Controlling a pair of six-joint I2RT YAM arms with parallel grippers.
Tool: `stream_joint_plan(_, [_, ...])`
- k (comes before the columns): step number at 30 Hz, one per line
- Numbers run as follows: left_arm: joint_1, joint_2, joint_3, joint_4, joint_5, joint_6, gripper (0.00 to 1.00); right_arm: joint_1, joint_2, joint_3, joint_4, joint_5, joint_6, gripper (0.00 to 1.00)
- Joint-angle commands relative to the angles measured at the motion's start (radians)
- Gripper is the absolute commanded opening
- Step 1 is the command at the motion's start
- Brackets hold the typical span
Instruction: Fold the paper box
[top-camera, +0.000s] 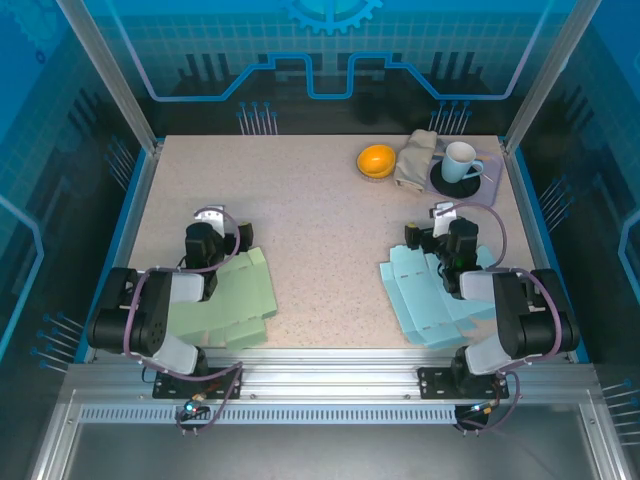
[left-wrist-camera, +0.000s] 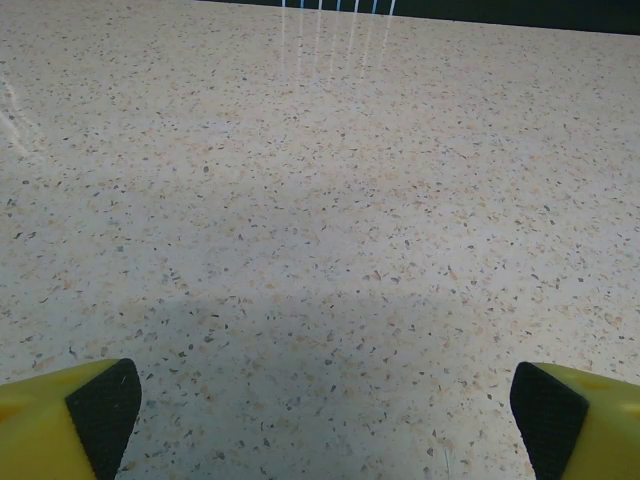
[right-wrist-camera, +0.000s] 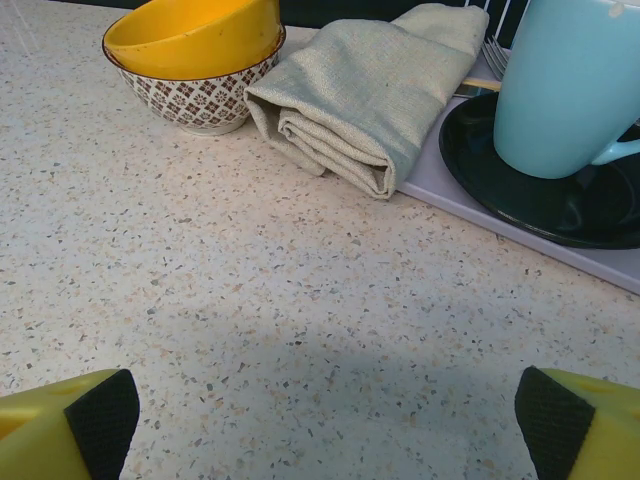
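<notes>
A pale green paper box (top-camera: 238, 292) lies unfolded and flat at the near left of the table, partly under my left arm. A light blue paper box (top-camera: 422, 292) lies flat at the near right, partly under my right arm. My left gripper (top-camera: 210, 226) rests at the green sheet's far edge; its jaws (left-wrist-camera: 325, 425) stand wide open over bare table, and one black pad (left-wrist-camera: 102, 405) sits at each lower corner. My right gripper (top-camera: 444, 222) is at the blue sheet's far edge, likewise open (right-wrist-camera: 325, 425) with bare speckled table between its pads (right-wrist-camera: 100, 418).
At the far right stand a yellow bowl (top-camera: 376, 160) (right-wrist-camera: 195, 55), a folded beige cloth (top-camera: 415, 158) (right-wrist-camera: 365, 90) and a light blue mug (top-camera: 460, 160) (right-wrist-camera: 565, 85) on a dark saucer (right-wrist-camera: 560, 195) on a lilac tray (top-camera: 490, 190). Blue enclosure walls surround the table.
</notes>
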Motion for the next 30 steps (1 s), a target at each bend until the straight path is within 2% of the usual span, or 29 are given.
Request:
stream_joint_plan(1, [0.011,0.000,0.021,-0.006,0.025,0.020,0.99,0.002,0.005,0.017,-0.002,-0.008,-0.010,1.00])
stream_joint_plan(30, [0.035,-0.001,0.023,-0.010,0.071,0.006,0.99,-0.002,0.005,0.019,-0.004,-0.017,-0.008,1.00])
